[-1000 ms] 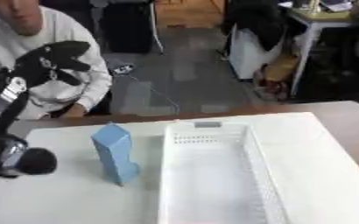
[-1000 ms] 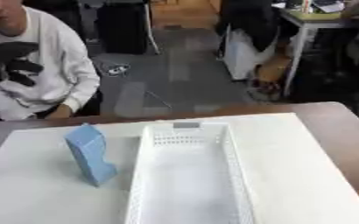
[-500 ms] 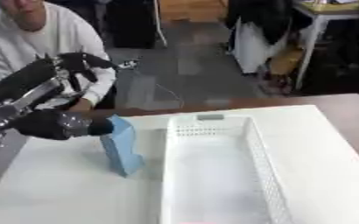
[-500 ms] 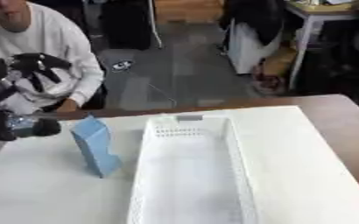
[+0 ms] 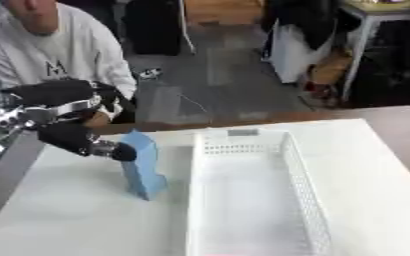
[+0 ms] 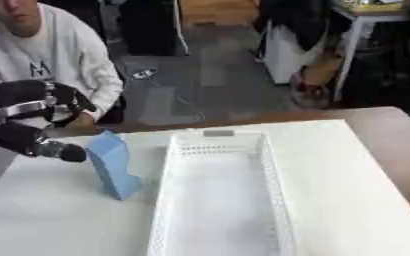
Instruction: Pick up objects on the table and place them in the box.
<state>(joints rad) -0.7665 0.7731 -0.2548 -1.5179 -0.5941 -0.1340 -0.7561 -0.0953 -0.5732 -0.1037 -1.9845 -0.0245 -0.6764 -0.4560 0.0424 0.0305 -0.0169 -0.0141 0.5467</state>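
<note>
Since the earlier frame, left hand (image 5: 68, 112) has descended beside blue box (image 5: 142, 167); fingers spread, thumb tip in front of its upper left edge. Box stands upright, immediately right of hand, left of white basket (image 5: 243, 150).

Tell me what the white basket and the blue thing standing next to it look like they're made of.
The white basket looks like molded plastic: thin walls with rows of small holes and a faint sheen. The blue object looks matte with flat faces and sharp edges, possibly cardboard or rigid plastic; the views leave that open.
</note>
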